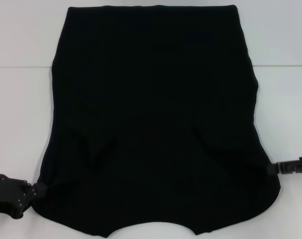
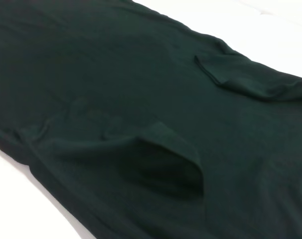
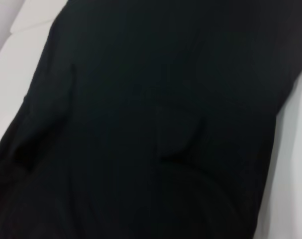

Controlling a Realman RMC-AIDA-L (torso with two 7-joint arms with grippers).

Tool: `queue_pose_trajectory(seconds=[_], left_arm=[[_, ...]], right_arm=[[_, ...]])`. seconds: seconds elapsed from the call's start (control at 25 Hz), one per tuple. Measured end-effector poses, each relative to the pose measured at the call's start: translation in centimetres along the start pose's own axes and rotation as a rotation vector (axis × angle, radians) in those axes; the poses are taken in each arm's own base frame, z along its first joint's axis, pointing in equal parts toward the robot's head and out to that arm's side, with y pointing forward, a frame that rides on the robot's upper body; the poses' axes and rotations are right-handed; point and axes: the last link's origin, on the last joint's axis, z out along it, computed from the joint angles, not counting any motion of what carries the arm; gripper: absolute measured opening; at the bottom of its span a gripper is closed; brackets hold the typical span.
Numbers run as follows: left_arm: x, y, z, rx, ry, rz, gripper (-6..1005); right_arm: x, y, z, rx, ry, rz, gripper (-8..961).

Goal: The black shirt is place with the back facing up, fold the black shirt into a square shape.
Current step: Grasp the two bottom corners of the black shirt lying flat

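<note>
Shirt (image 1: 155,114): you see it flat on the table (image 1: 21,35), sleeves folded in.
Left gripper (image 1: 37,189): at its left edge; grip unclear.
Right gripper (image 1: 271,169): at its right edge; grip unclear.

Lighting: bright, even, overhead; worktop (image 1: 21,99) near washed out, faint shadows only. Black shirt (image 1: 155,119) reads nearly detail-free in head view. Right wrist view: soft, blurred. Left wrist view: sharper, folds visible.

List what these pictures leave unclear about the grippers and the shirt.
- Left gripper, head view: fingertips merge into the black shirt; grip unreadable.
- Right gripper, head view: same, arm cut by the edge.
- Lettering: none visible.
</note>
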Motion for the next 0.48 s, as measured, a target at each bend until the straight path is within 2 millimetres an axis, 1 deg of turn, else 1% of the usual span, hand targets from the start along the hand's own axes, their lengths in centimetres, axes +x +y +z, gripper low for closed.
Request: queue_pose_trajectory(seconds=[0.16,0.48], left_arm=[[0.0,0.1,0.0,-0.004,-0.001,-0.004,14],[0.1,0.1,0.1,-0.006,0.002,-0.004,15]], right_arm=[[0.7,-0.1,0.5,0.006,0.04,0.005,648],[0.8,0.5,1.3,-0.016,0.059,-0.011,630]])
